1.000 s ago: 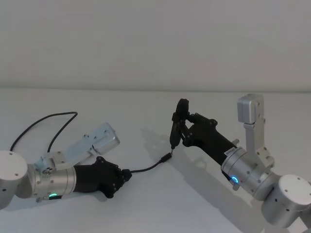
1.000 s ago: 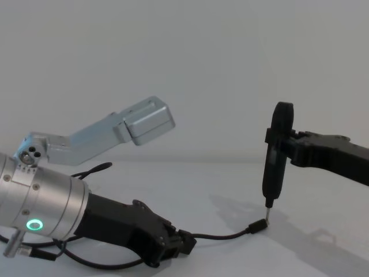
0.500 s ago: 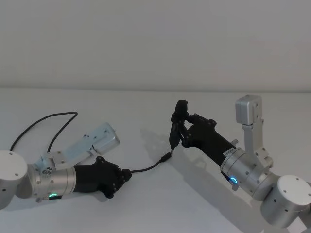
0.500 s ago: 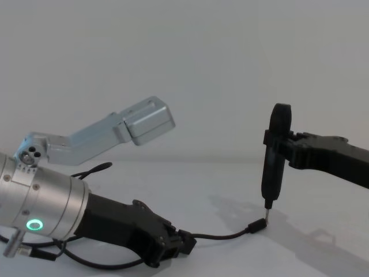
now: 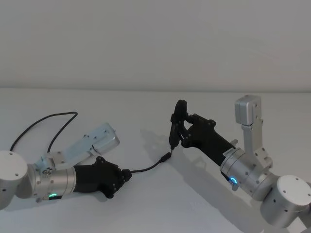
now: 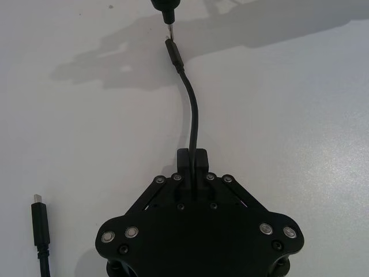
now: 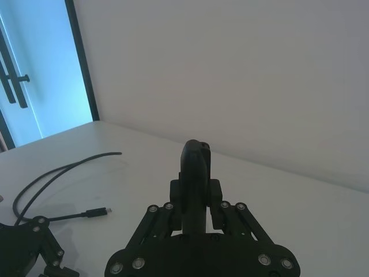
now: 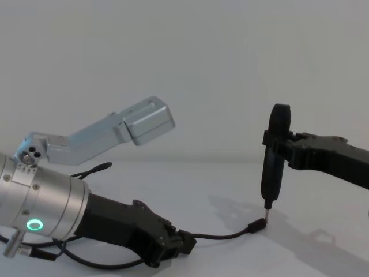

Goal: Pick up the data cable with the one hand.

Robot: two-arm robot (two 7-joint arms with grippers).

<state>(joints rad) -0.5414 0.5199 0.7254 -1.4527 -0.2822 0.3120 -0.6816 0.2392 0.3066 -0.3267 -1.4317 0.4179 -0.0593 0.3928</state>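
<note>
While the left claw (image 5: 127, 175) pinches the data cable (image 5: 148, 167) low on the table (image 5: 146, 204), the right claw (image 5: 176, 130) grips an upright black tool (image 8: 273, 161).

Black data cable (image 5: 146, 168), black left pincer (image 5: 127, 175), white table (image 5: 146, 111), silver arms

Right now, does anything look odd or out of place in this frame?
Yes: the right gripper holds an upright black pen-like tool, tip just above the data cable plug, which the left gripper already pinches low over the table.
</note>
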